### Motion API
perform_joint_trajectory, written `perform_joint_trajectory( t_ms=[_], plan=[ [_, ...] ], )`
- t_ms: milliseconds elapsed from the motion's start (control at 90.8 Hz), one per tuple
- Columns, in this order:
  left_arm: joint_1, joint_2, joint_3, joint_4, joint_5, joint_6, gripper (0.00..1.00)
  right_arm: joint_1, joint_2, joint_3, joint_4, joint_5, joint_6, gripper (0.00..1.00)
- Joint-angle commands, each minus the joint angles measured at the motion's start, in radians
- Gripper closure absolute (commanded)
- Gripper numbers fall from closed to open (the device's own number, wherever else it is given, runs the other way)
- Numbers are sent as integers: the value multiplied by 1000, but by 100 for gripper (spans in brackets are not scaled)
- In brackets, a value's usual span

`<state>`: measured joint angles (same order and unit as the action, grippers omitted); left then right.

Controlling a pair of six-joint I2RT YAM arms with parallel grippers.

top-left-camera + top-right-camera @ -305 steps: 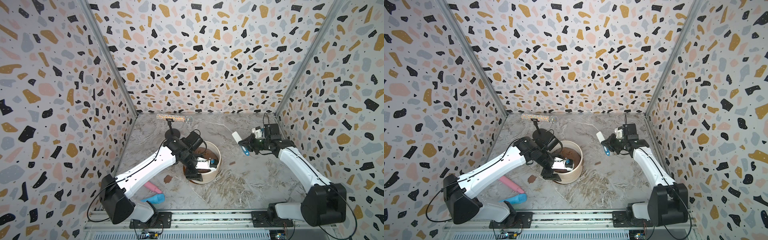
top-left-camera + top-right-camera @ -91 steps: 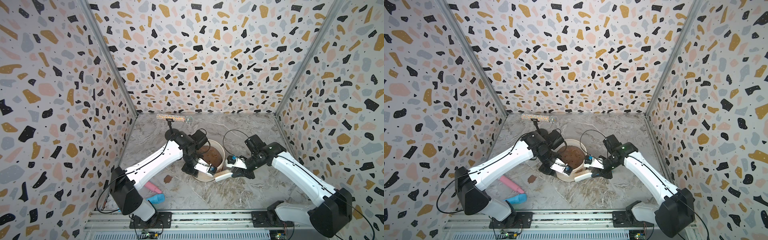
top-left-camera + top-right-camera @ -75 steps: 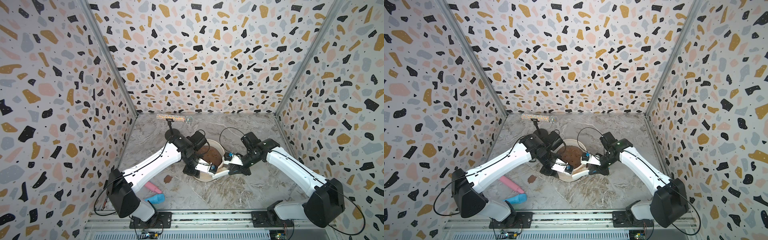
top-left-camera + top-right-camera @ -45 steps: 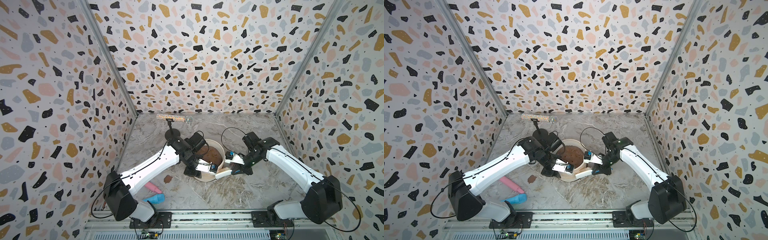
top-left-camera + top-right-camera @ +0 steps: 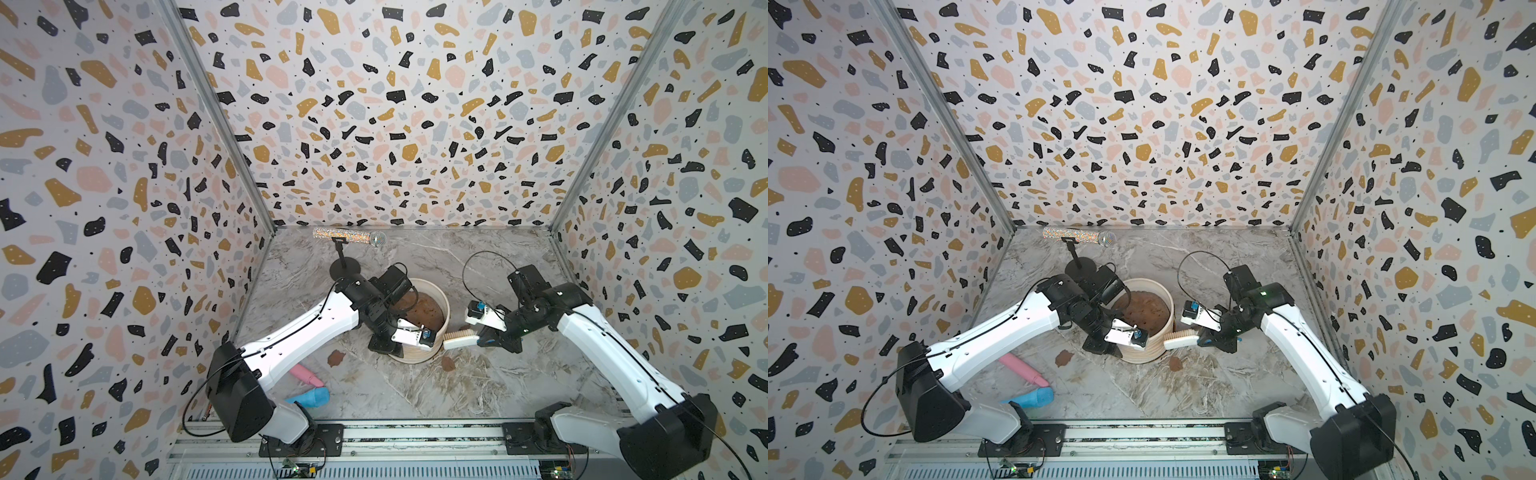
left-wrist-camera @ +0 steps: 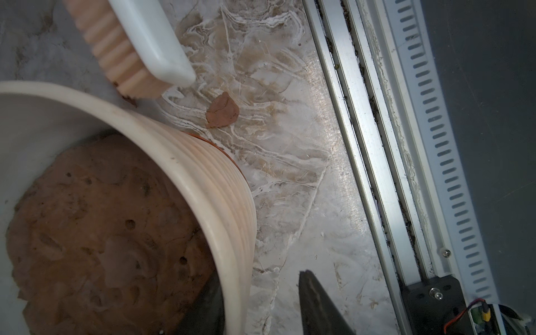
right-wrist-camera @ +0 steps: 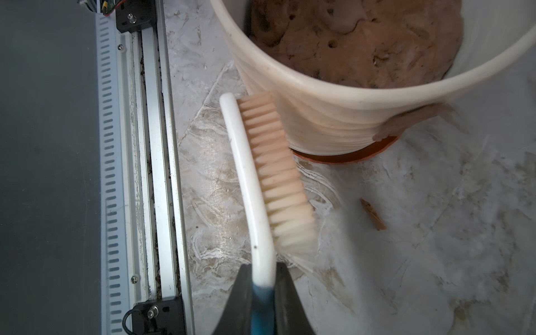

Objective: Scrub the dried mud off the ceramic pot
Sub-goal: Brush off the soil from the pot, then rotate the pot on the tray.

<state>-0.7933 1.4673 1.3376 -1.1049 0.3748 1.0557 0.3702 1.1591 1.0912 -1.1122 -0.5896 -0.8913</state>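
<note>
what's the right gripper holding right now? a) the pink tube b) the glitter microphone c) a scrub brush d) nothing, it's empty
c: the right gripper is shut on the blue-and-white handle of the scrub brush, whose bristles face the ribbed wall of the ceramic pot.

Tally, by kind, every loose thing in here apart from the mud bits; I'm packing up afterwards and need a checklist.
Cream ribbed ceramic pot with a brown saucer base: 1
White-handled scrub brush with pale bristles: 1
Glittery microphone on a black stand: 1
Pink tapered stick: 1
Light-blue rounded piece: 1
Total: 5
</note>
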Motion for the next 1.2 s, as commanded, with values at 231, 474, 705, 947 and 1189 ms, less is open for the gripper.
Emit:
perform_joint_trajectory(
  t_ms=[231,474,705,947,1189],
  plan=[
    [-41,48,137,28,36,-197,36,-13,-124,126,-65,237,260,100],
    [-151,103,188,128,-119,-489,35,-123,-108,266,51,411,628,100],
    [-165,154,192,183,-327,-783,35,-273,-119,279,181,354,966,100],
    [-173,156,179,187,-280,-813,66,-274,-125,253,203,174,904,100],
    [-172,122,129,99,-236,-648,81,-275,-167,206,255,211,821,100]
  ],
)
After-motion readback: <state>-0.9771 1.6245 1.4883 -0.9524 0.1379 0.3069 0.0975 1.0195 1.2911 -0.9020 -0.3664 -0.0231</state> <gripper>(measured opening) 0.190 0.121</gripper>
